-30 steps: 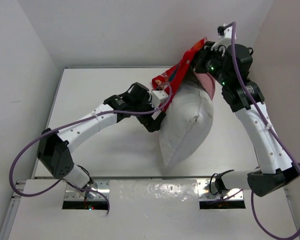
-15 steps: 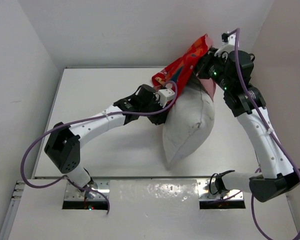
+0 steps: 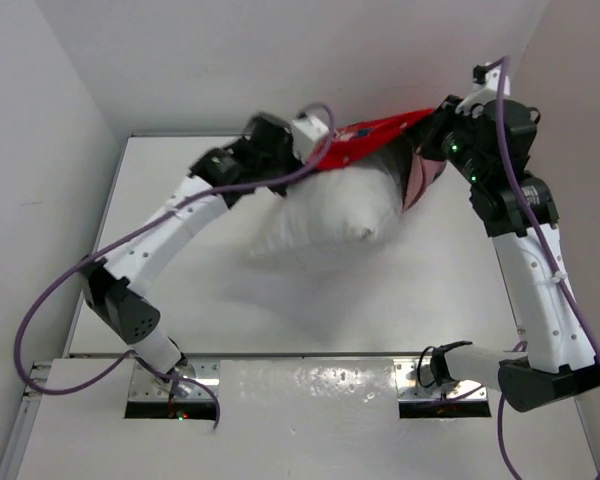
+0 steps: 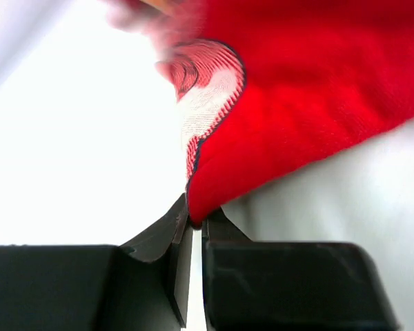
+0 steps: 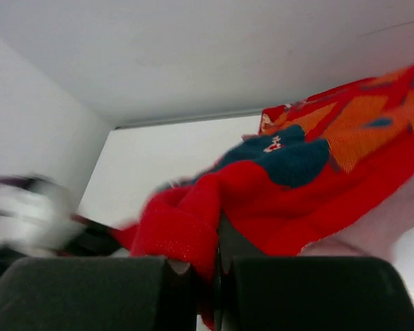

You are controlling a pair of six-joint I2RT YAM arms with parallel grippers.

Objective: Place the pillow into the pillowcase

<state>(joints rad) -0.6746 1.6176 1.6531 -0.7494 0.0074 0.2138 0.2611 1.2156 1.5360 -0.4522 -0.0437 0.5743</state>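
From above, the pillowcase (image 3: pixel 380 130) is stretched between the left gripper (image 3: pixel 328 150) and the right gripper (image 3: pixel 432 128), over the far part of the table (image 3: pixel 280 300). The pillow (image 3: pixel 325 215), blurred, hangs just under it. In the left wrist view, the jaws are closed on the red edge, with white pillow fabric beside it. In the right wrist view, the jaws pinch a red fold.

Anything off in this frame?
Yes: the pillow is tilted and blurred, almost wholly outside the pillowcase. The case is only stretched across the pillow's top between the left pincer and right pincer, each pinching an edge.
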